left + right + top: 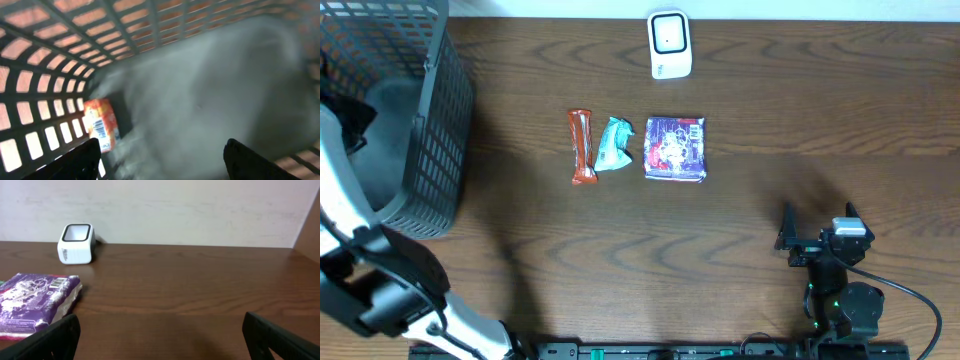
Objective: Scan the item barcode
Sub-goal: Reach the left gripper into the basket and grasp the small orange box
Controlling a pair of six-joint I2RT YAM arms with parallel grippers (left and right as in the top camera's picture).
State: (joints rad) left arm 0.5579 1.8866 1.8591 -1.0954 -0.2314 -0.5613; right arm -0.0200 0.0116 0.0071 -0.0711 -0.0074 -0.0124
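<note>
Heads up on your setup: your left end effector (162, 146) is down inside the dark mesh basket (430, 150) at the upper left of the overhead view. Its fingers (82, 161) are spread wide with nothing between them. In that wrist view, lower left of frame, an orange packet (101, 125) lies on the basket floor against the mesh wall, just above the left-hand finger. It has a white panel with a barcode facing the camera, but the shot is blurry and I can't read any digits or brand.

Your right end effector (817, 232) sits at the lower right of the overhead view, well above the worktop (800, 120), fingers fully apart and empty too.

The white scanner (669, 45) stands at the top centre of the overhead view, window facing up. In the right wrist view there's a tiny line of print on its front, too small to read.

Below it, mid-frame, three items lie in a row. There's a red-orange bar (582, 147) on the left, a teal packet (614, 143) just beside it, and a purple pack (675, 149) on the right. The purple one has white graphics and a small white label at its upper right corner. I can't make out the lettering on any of them. All three are well apart from both end effectors.
</note>
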